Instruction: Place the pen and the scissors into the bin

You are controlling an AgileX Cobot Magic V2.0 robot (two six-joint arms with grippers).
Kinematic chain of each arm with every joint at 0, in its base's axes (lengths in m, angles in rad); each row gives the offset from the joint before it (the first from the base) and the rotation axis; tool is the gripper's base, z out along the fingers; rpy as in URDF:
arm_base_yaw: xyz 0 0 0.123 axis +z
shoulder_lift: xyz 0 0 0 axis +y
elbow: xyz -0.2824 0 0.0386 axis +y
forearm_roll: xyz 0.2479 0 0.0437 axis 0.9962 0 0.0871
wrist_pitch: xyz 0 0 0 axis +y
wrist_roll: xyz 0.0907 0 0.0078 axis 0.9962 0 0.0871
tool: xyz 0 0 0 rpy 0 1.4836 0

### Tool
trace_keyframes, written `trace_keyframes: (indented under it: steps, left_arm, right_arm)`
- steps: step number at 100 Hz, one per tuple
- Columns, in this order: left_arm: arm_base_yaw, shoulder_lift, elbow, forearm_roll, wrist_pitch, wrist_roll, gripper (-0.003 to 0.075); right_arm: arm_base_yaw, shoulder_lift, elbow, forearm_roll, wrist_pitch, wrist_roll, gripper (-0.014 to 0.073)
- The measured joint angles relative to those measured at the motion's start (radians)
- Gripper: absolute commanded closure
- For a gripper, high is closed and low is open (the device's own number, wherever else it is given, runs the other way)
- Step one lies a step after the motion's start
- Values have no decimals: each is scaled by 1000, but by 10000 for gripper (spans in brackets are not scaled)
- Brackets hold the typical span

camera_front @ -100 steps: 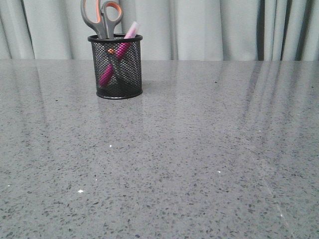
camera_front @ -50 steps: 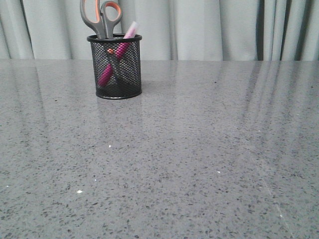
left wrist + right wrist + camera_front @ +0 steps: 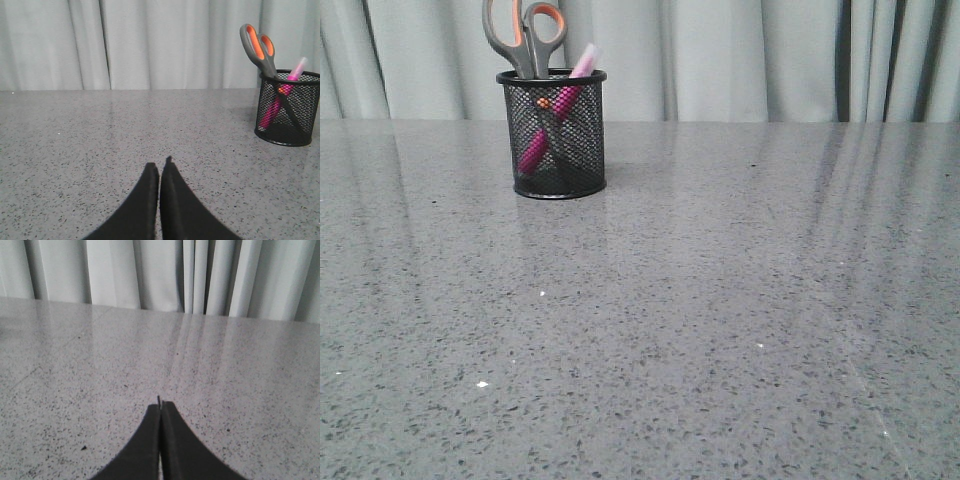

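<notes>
The black wire-mesh bin (image 3: 558, 160) stands upright at the far left of the table. The scissors (image 3: 523, 35) stand in it, grey orange-lined handles up, blades down inside. The magenta pen (image 3: 560, 108) leans in it, its pale pink cap above the rim. In the left wrist view the bin (image 3: 287, 122), the scissors (image 3: 260, 47) and the pen (image 3: 285, 90) show well away from my left gripper (image 3: 159, 167), which is shut and empty. My right gripper (image 3: 160, 406) is shut and empty over bare table. Neither gripper shows in the front view.
The speckled grey table (image 3: 700, 300) runs back to pale pleated curtains (image 3: 740, 55) along its far edge. Nothing else stands on the table in these views.
</notes>
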Motion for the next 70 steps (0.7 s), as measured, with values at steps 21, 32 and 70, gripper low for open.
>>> trace_keyframes:
  steps: [21, 32, 70]
  left_arm:
    - [0, 0, 0, 0, 0, 0, 742]
    - [0, 0, 0, 0, 0, 0, 742]
    - [0, 0, 0, 0, 0, 0, 742]
  right_arm:
    - [0, 0, 0, -2, 41, 0, 662]
    - [0, 0, 0, -3, 35, 0, 662]
    - [0, 0, 0, -3, 28, 0, 662]
